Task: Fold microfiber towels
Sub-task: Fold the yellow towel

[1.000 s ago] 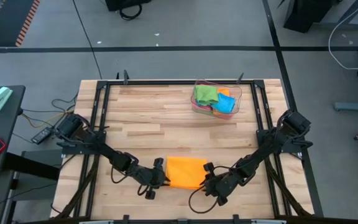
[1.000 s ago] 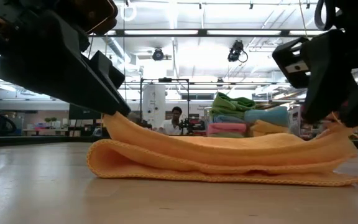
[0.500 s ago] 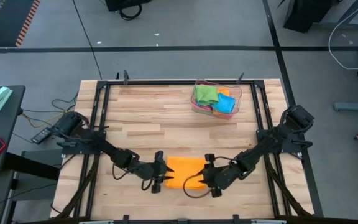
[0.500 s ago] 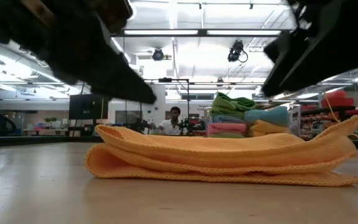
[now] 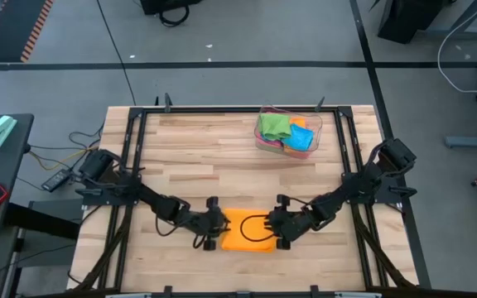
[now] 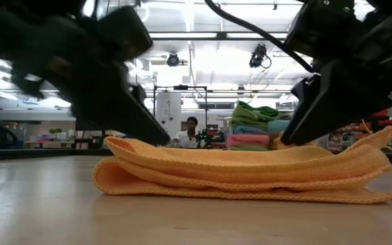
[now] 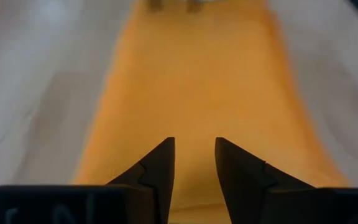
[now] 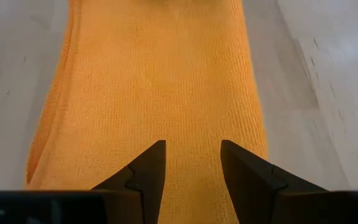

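I count one folded orange towel (image 5: 243, 229) between my left gripper (image 5: 214, 229) and right gripper (image 5: 277, 228) (both parted, empty), more towels (image 5: 286, 132) in the tray (image 5: 265, 142).

The orange towel (image 7: 191, 93) appears blurred in the left wrist view, its far end cut off by the frame edge. In the low view, both arms are motion-blurred and cropped at the top. Towels in the clear tray (image 5: 315, 142) overlap, hiding their full outlines.

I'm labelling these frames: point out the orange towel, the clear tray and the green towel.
orange towel (image 5: 240, 232): high view, bare middle of its top layer.
clear tray (image 5: 315, 117): high view, its far right rim.
green towel (image 5: 272, 126): high view, middle of the crumpled cloth.
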Controlling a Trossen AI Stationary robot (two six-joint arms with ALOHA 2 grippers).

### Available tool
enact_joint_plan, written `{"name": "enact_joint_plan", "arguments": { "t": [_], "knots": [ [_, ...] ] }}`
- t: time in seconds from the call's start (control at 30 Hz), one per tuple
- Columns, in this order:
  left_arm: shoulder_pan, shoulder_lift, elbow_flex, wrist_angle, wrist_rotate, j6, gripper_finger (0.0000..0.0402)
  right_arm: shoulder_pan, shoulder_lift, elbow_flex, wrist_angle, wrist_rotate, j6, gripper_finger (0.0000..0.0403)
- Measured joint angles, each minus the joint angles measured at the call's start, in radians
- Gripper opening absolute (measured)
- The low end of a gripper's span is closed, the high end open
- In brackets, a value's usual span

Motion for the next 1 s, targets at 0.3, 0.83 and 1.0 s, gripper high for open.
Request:
{"name": "enact_joint_plan", "arguments": {
  "t": [0.3,0.83,1.0],
  "knots": [
    [-0.086,-0.001,0.0,0.039,0.011,0.421,0.0115,0.01,0.0,0.0,0.001,-0.001,-0.021,0.0161],
    [-0.151,0.002,0.125,-0.289,-0.013,0.505,0.012,0.047,0.0,0.004,0.204,-0.061,-0.103,0.0161],
    [-0.153,0.002,0.125,-0.29,-0.012,0.487,0.0115,0.085,0.025,0.002,0.185,-0.073,-0.088,0.0161]
  ]
}}
